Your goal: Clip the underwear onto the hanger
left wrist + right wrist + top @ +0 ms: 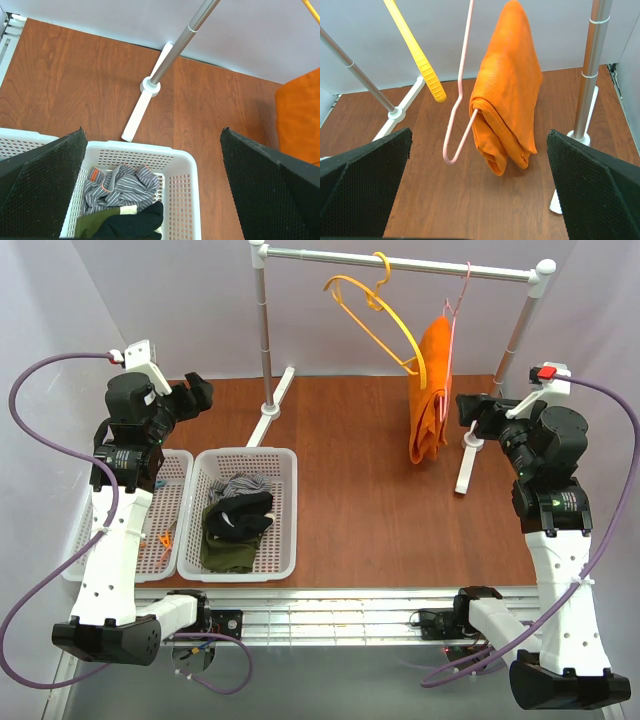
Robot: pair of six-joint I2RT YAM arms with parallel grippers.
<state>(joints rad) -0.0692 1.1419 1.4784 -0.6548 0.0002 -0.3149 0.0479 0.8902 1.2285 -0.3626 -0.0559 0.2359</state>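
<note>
On the left gripper (pixel 203 390): spread wide, pinching nothing, touching nothing. From the wrist camera, black padded fingers (pixel 47 185) at 9 and 3 o'clock of the frame, well apart, looking down over the white basket (pixel 186 165). Held high above the 10 o'clock corner of the table (pixel 350 480), on an arm folded sharply at the elbow, lower link rising from the base at 7 o'clock, wrist turned toward 3 o'clock.

On the right gripper (pixel 466 408): likewise spread wide, gripping nothing, clear of everything. Carried high at the table's 3 o'clock edge, arm rising steeply from its base at 5 o'clock, wrist pointing toward 9 o'clock at the orange cloth (pixel 432 390) draped on the pink wire hanger (pixel 462 285).

For the underwear (pixel 125 186): crumpled in the far end of the basket, at 8 o'clock of the table, orange tag toward its 9 o'clock side, touching the black garment (pixel 240 517) at its 6 o'clock, with the olive garment (pixel 228 552) nearer still. Not clipped to anything.

For the hanger (pixel 372 315): hooked over the rail (pixel 400 262) at 12 o'clock, hanging tilted, just at 9 o'clock of the orange cloth, well apart from the underwear.
</note>
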